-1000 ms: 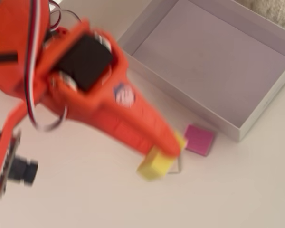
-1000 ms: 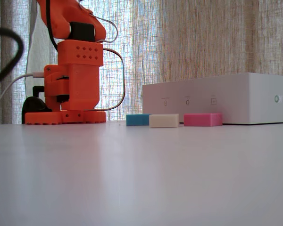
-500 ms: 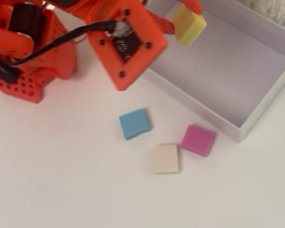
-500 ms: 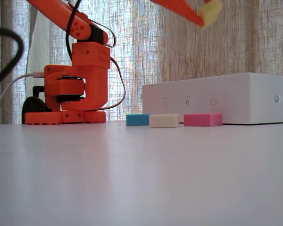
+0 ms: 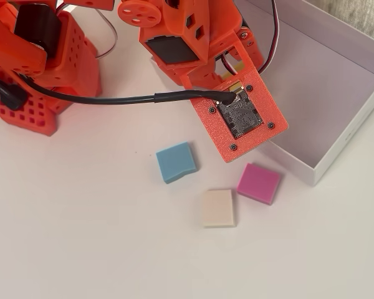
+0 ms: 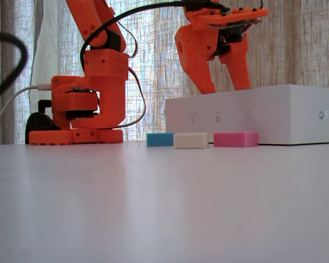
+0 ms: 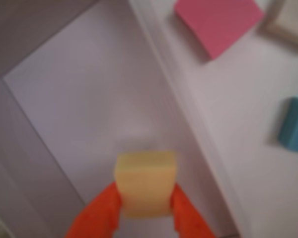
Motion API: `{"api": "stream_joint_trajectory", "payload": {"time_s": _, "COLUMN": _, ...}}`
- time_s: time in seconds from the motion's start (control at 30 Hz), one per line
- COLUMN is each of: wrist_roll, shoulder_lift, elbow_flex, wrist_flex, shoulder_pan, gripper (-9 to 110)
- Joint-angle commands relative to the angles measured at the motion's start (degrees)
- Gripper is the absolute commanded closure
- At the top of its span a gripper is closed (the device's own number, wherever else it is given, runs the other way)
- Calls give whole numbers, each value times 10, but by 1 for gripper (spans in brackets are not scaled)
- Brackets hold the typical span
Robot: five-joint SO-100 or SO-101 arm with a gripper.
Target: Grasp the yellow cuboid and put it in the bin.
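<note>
The yellow cuboid (image 7: 145,183) shows only in the wrist view, pinched between my two orange fingers (image 7: 99,213). My gripper (image 7: 145,198) is shut on it, above the pale floor of the bin (image 7: 89,99). In the fixed view the gripper (image 6: 223,85) points down, with its tips and the cuboid hidden behind the bin's white front wall (image 6: 263,115). From overhead, the wrist's camera plate (image 5: 240,118) hangs over the left wall of the bin (image 5: 324,81) and covers both the gripper and the cuboid.
Three blocks lie on the table just outside the bin: blue (image 5: 176,161), cream (image 5: 218,207) and pink (image 5: 259,183). The arm's orange base (image 5: 37,62) stands at the upper left in the overhead view, and a black cable (image 5: 112,99) runs from there to the wrist.
Half a second ago the yellow cuboid was high at the top of the fixed view. The gripper has since swung over and come down behind the bin's wall.
</note>
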Motion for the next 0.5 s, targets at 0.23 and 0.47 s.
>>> {"api": "stream_joint_trajectory", "payload": {"time_s": 0.23, "wrist_roll": -2, "shoulder_lift": 26, "elbow_flex": -5, "wrist_flex": -9, "shoulder_pan": -1, "gripper": 59}}
{"api": "stream_joint_trajectory", "payload": {"time_s": 0.47, "wrist_roll": -17, "shoulder_lift": 98, "elbow_flex": -21, "wrist_flex": -62, "shoulder_pan": 17, "gripper": 47}}
